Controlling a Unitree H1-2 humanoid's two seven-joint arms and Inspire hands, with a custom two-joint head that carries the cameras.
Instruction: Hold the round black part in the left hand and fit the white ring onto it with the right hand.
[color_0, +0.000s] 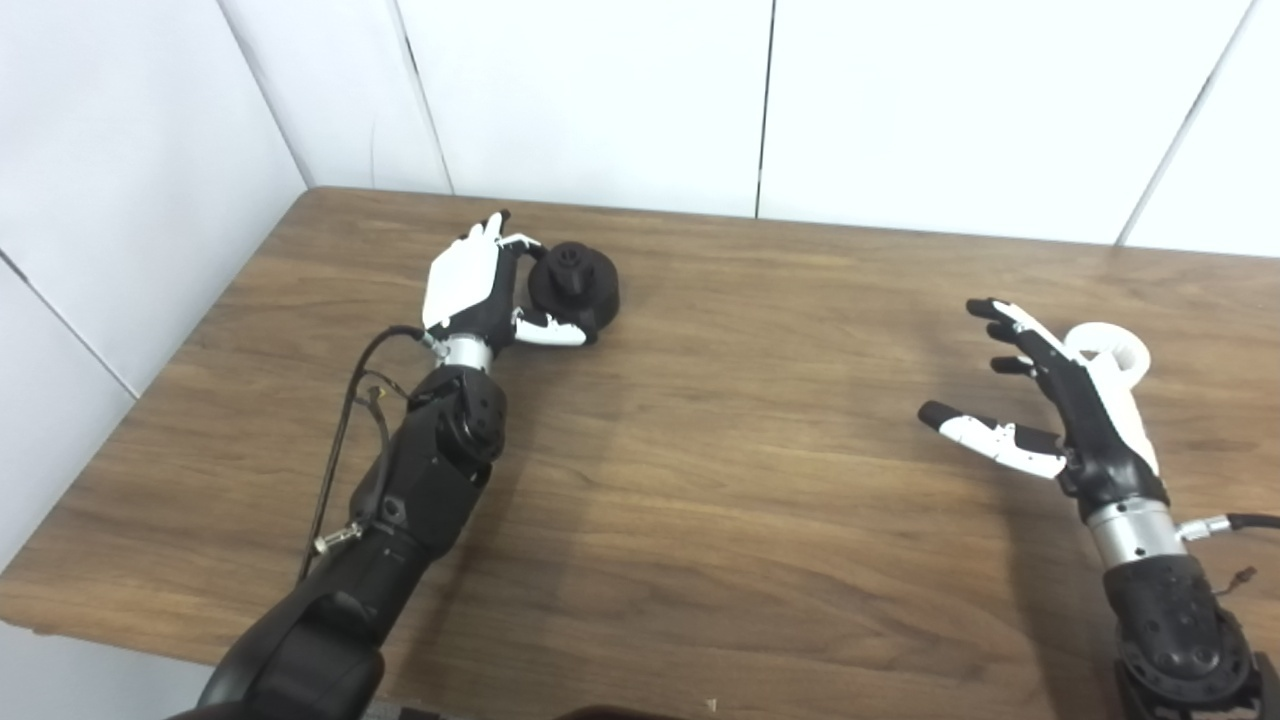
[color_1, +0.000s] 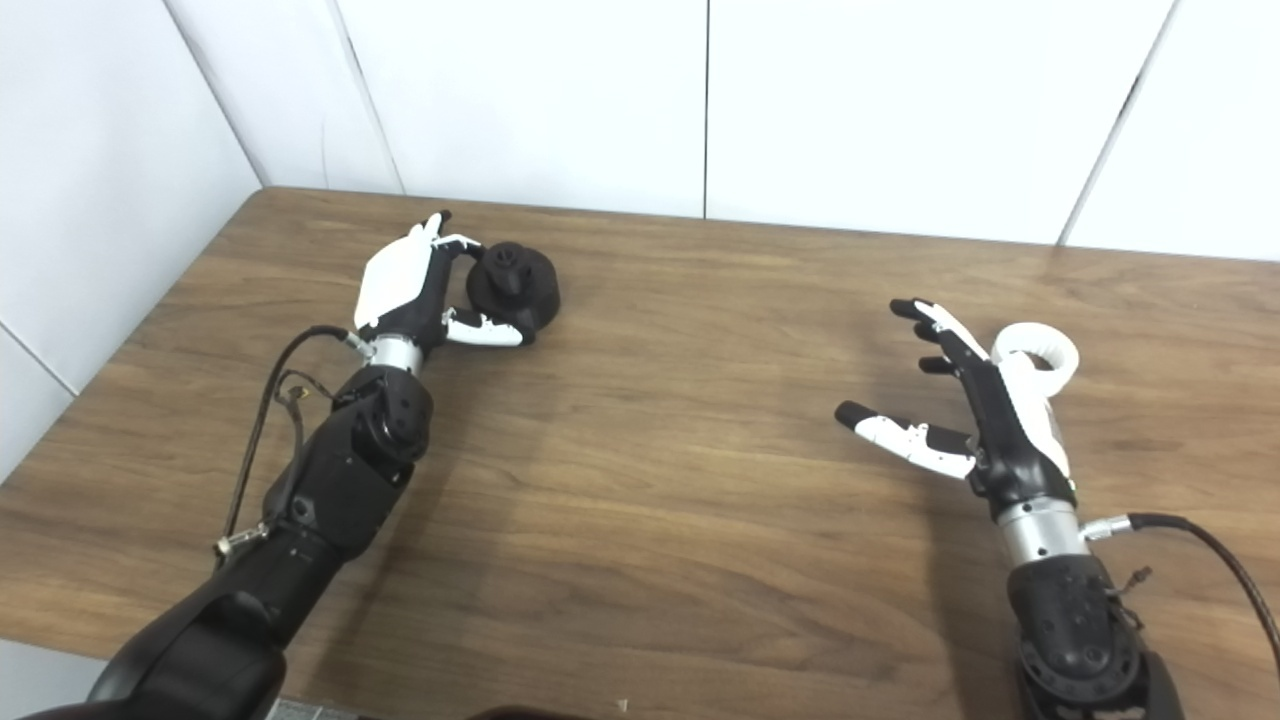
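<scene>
The round black part rests on the table at the back left. My left hand is beside it on its left, gripping it, with the thumb lying along the part's near edge and the fingers reaching past its far-left side. The white ring lies on the table at the right, partly hidden behind my right hand. That hand hovers just left of the ring, open, fingers spread and thumb pointing left, holding nothing.
White wall panels stand right behind the table's far edge and along its left side. A cable trails from the right wrist, and thin wires loop beside the left forearm.
</scene>
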